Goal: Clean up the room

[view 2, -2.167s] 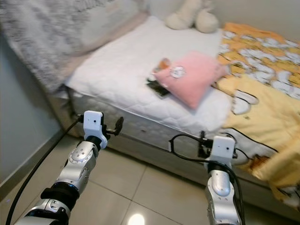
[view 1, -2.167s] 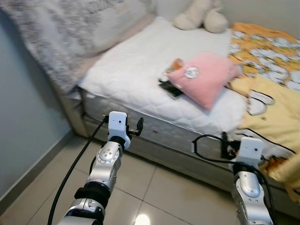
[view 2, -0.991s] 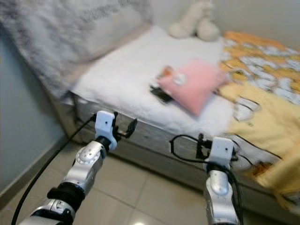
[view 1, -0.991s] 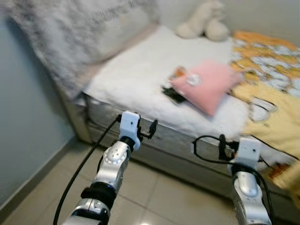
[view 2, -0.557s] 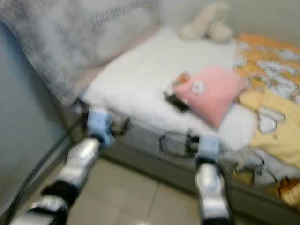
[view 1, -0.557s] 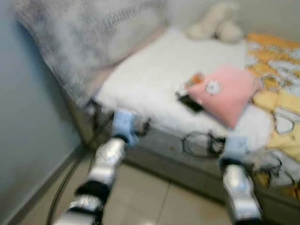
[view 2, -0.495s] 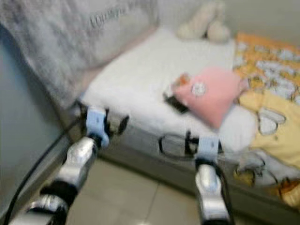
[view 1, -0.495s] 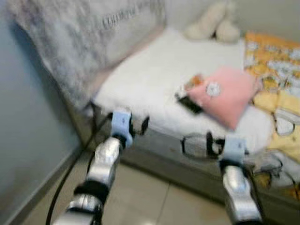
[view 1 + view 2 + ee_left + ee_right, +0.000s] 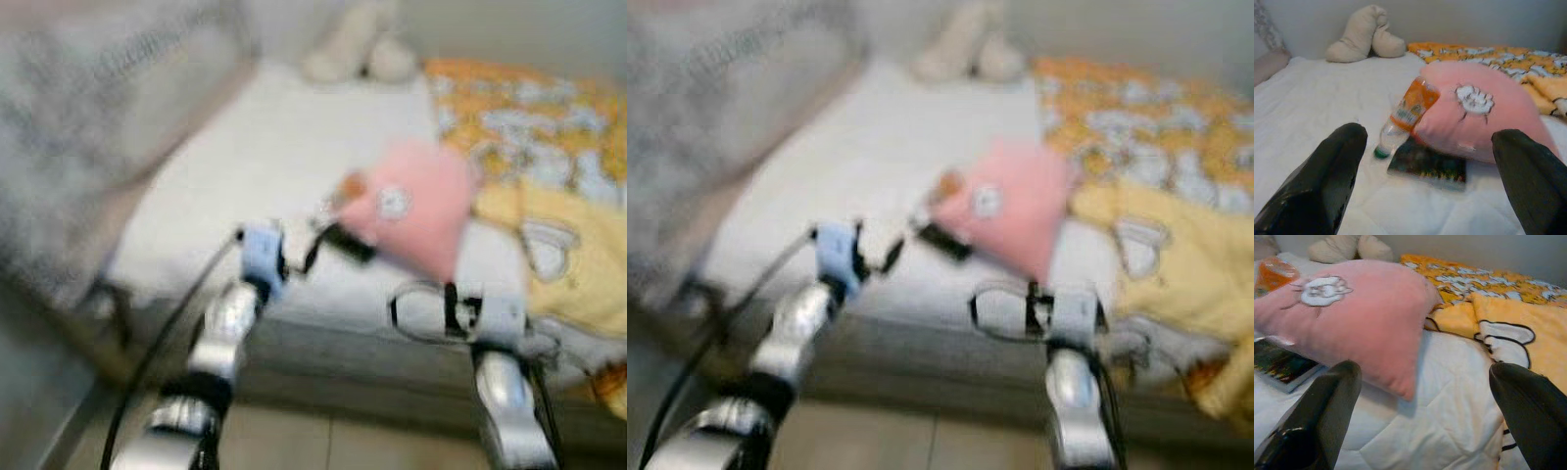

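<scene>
On the white mattress (image 9: 220,166) lies a pink pillow (image 9: 1484,112) with a sheep patch. Against its side leans a clear bottle (image 9: 1408,115) with an orange label, lying flat, and a dark book (image 9: 1427,164) pokes out from under the pillow. My left gripper (image 9: 1430,196) is open, low over the mattress a short way before the bottle and book. My right gripper (image 9: 1425,426) is open too, facing the pillow's (image 9: 1347,318) other end and a yellow blanket (image 9: 1508,328). The head views are blurred; both arms reach over the bed's edge.
A beige plush toy (image 9: 1364,34) sits at the bed's far end by the wall. A grey patterned cover (image 9: 88,127) is heaped on the left. The orange and yellow bedding (image 9: 529,127) covers the right side. Tiled floor (image 9: 323,446) lies below the bed frame.
The whole view has shifted and blurred, so the camera moved nearer the bed. Both arms now reach over the mattress edge, the left gripper close to the book.
</scene>
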Robot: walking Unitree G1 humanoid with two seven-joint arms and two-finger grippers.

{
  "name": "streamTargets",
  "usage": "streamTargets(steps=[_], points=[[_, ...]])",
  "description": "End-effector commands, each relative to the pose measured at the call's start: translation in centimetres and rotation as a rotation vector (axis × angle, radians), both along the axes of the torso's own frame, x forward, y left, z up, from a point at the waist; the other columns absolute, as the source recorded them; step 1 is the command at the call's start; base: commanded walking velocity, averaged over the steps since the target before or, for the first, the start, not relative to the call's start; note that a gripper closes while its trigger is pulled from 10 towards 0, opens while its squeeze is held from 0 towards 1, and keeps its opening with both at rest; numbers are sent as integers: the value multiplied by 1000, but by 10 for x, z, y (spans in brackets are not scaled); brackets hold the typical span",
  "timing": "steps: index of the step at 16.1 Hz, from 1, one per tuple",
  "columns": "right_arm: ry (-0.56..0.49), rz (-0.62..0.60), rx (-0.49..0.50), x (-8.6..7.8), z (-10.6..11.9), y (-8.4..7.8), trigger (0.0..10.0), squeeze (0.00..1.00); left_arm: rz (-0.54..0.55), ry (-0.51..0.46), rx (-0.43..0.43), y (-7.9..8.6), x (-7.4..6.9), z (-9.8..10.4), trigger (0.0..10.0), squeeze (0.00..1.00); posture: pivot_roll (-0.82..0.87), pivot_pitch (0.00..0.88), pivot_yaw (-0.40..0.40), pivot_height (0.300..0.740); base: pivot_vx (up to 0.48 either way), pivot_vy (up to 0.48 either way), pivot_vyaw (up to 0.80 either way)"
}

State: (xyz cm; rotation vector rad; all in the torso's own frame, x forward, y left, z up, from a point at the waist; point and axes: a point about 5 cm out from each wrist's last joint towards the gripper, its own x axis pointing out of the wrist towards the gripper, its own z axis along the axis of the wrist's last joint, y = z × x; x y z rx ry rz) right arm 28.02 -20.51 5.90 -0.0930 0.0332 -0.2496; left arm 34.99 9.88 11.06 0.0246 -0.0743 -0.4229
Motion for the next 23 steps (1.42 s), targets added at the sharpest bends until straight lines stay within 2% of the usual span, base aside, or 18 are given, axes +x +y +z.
streamTargets(steps=[1,3,6,11,12,15,17,18,19,20,21,22,23], points=[[-20,-19,-22,-2,4,-9,10000,0,-29,1,2,-11,1,2,10000,0,110,0,24,740,450,0,0],[-26,-14,-31,-2,6,-10,10000,0,-14,-2,5,-10,4,4,10000,0,108,0,22,740,450,0,0],[-27,-8,-41,-1,7,-9,10000,0,95,-8,44,3,12,8,10000,0,106,0,20,740,420,95,0],[-36,6,-47,-4,9,-6,10000,0,88,-6,94,1,18,14,10000,0,92,0,24,740,296,377,0],[-45,7,-51,-5,11,-6,10000,0,62,-3,111,-3,19,14,10000,1000,83,0,25,740,364,315,0],[-67,0,-58,-9,16,-6,10000,0,24,-26,141,-11,22,21,10000,1000,70,0,25,740,0,0,0],[-51,-3,-70,-16,16,-6,10000,0,-24,-8,152,-22,28,30,10000,1000,37,0,35,740,0,0,0],[-45,-5,-69,-17,15,-6,10000,0,-29,5,135,-22,29,31,10000,0,31,0,42,740,0,0,-769],[-47,-23,-68,-21,17,-9,10000,0,-17,3,105,-17,29,32,10000,0,26,0,48,740,0,0,-725],[-48,-40,-70,-25,17,-11,10000,0,-12,26,38,-11,24,23,10000,0,25,0,57,740,0,0,-731],[-47,-43,-71,-27,17,-11,10000,0,-7,24,26,-9,21,20,10000,0,23,0,62,740,0,0,-731],[-44,-39,-63,-32,15,-10,10000,0,-1,17,23,-7,15,13,10000,0,25,0,65,740,0,0,-725],[-23,-23,-30,-43,9,-4,10000,0,33,25,3,-3,0,-2,10000,0,47,0,58,740,0,0,0]])
